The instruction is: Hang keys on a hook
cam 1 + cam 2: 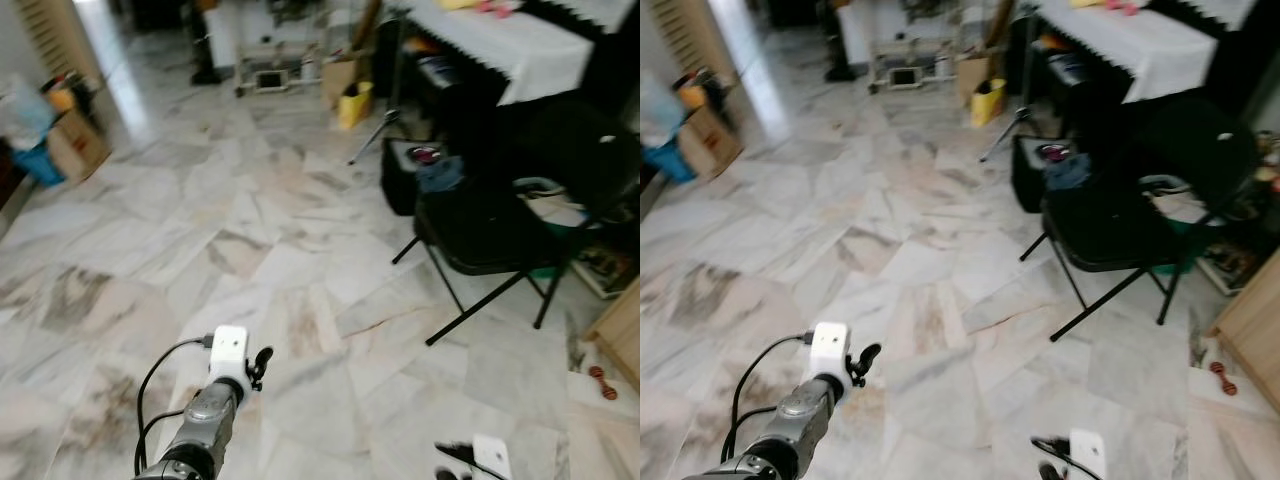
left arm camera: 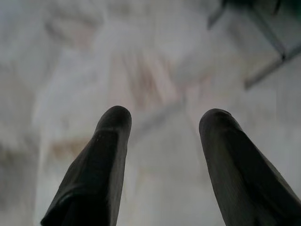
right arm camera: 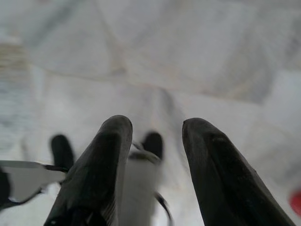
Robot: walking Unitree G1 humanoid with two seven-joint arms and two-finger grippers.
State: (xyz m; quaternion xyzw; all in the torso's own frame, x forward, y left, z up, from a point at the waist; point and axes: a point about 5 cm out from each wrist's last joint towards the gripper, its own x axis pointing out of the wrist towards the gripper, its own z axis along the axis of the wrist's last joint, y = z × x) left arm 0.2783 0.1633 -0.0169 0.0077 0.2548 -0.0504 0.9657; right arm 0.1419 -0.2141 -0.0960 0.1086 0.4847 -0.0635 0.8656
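Your left gripper (image 2: 162, 125) has its fingers wide apart with just blurry marble floor (image 1: 300, 230) between them. Your right gripper (image 3: 155, 129) fingers are spread too, empty. Head views add the black folding chair (image 1: 500, 235) ahead. Can't spot the keys.

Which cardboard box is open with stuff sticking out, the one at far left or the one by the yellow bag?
The far-left cardboard box: its top is open with items showing, beside a blue bin. The box by the yellow bag is too blurred to tell.
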